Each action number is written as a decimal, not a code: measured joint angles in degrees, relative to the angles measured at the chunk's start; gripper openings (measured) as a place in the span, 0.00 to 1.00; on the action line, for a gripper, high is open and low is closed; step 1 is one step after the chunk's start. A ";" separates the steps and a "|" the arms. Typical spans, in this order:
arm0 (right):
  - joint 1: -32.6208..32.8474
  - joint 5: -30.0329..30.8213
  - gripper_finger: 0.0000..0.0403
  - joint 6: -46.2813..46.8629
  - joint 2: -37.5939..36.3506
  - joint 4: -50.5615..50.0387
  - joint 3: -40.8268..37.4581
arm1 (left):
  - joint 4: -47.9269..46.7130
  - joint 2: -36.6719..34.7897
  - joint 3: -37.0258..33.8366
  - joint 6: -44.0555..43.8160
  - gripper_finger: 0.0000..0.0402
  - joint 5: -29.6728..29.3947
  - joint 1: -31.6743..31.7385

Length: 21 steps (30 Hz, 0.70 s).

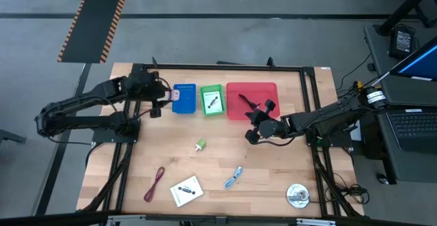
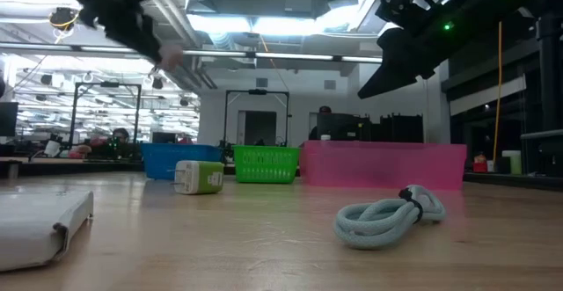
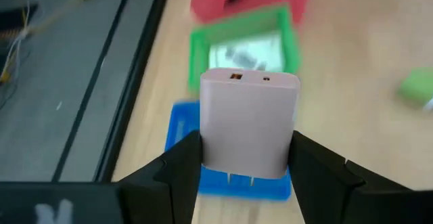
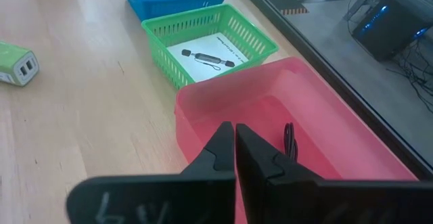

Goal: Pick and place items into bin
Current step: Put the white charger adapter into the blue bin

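White packet [image 2: 40, 229] nearest on wooden table [image 2: 264, 256].

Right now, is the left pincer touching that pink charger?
Touching. The left wrist view shows the left pincer with both fingers pressed against the sides of the pink charger, above the blue bin.

The wooden table [image 1: 225, 144] carries blue [image 1: 184, 98], green [image 1: 212, 100] and red [image 1: 251, 98] bins. A green charger [image 1: 200, 145], maroon cable [image 1: 155, 184], white card [image 1: 186, 190], blue cable [image 1: 234, 177] and round disc [image 1: 298, 195] lie well clear of both jaws.

You've got three bins [image 1: 212, 100] in a row at the bench's [image 1: 273, 178] far edge; a card [image 1: 212, 102] lies in the middle one, and loose items [image 1: 186, 190] sit nearer you.
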 joint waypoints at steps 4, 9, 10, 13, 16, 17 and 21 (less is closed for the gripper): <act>-0.01 0.00 0.00 -0.07 0.00 0.06 0.02 | 5.10 -1.73 -0.80 -2.83 0.46 2.20 -1.15; -0.02 0.00 0.00 -0.10 0.00 0.54 0.02 | 14.03 -3.21 -6.25 -4.19 0.46 3.67 -2.97; -0.01 0.00 0.00 -0.13 0.00 0.84 0.02 | 15.85 -3.36 -7.52 -4.61 0.46 4.02 -3.29; 0.00 0.00 0.00 -0.25 0.00 1.88 0.02 | 20.69 -3.76 -10.69 -4.79 0.46 4.23 -4.24; -0.01 0.01 0.00 -0.25 0.00 1.84 0.02 | 24.72 -3.97 -12.26 -4.77 0.46 4.28 -4.81; 0.00 0.02 0.00 -0.25 0.00 1.86 0.00 | 25.60 -4.13 -12.61 -4.73 0.46 4.31 -4.79; 0.00 0.04 0.00 -0.25 -0.01 2.09 0.02 | 26.73 -4.10 -13.11 -4.82 0.46 3.91 -4.77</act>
